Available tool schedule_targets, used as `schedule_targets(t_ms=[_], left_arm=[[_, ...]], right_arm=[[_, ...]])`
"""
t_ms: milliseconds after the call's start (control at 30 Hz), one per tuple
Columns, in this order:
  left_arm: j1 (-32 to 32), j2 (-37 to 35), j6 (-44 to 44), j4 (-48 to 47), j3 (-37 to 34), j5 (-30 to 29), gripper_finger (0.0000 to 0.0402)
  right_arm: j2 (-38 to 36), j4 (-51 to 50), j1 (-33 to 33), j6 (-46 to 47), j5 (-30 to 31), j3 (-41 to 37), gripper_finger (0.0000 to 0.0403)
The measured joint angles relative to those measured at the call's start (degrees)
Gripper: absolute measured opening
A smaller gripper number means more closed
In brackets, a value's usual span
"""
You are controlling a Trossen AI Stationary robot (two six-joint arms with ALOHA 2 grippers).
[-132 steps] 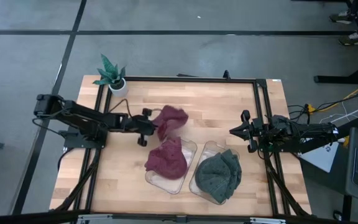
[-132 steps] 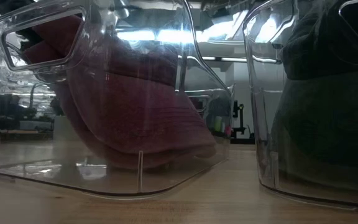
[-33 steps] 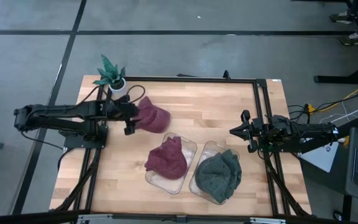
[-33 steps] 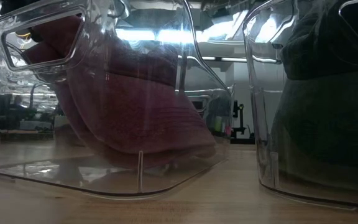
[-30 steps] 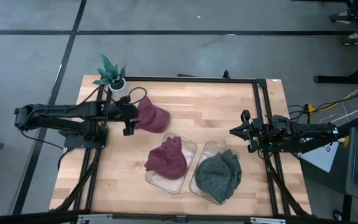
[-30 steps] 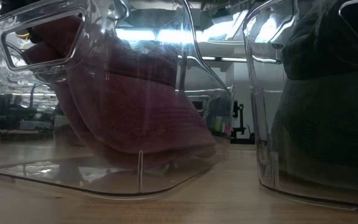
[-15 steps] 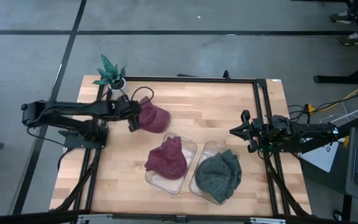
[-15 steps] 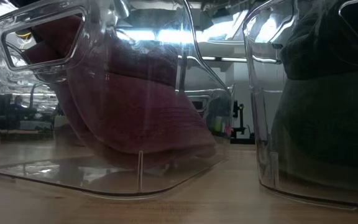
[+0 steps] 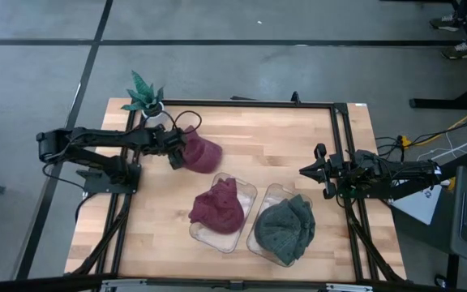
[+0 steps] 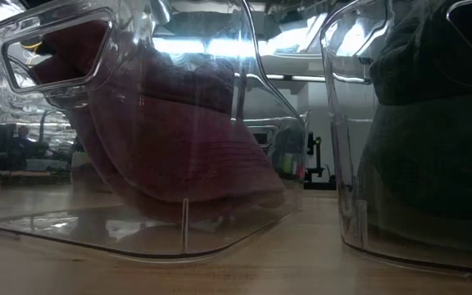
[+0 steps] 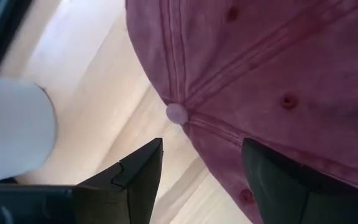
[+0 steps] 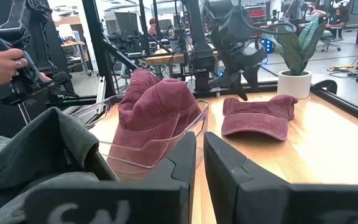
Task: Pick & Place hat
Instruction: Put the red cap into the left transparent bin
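Your left gripper point(image 9: 174, 151) had its two fingers about half open and was not holding anything. It hung just above the dark red cloth cap point(image 9: 199, 152), which lay flat on the pale wooden table point(image 9: 282, 146) right in front of those fingers. In the left wrist view the little button on top of the cap point(image 11: 176, 113) sat just ahead of the gap between the fingers, so the cap's round top faced up. That way of lying looks good for you, because the fingers can come down on the soft top and pinch the cloth. The cap's long side ran away from your left gripper, out toward the middle of the table, and from the right wrist view its flat brim point(image 12: 254, 128) seemed to be at that far end. Further out past the cap sat a clear plastic bin point(image 9: 246, 193) with another dark red hat in it. Your right gripper point(image 9: 318, 171) was pressed shut and empty, waiting well away from the cap.
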Motion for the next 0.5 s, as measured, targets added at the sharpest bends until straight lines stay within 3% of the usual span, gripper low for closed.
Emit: schedule_targets(t_ms=[167,500], left_arm=[[1.1,3.2,-3.2,1.3,0.0,1.3,0.0214],[4.8,10.3,-2.0,7.6,0.0,-2.2,0.0214]], right_arm=[[0.0,0.0,0.0,0.0,0.0,0.0,0.0034],[0.0,0.0,0.0,0.0,0.0,0.0,0.0034]])
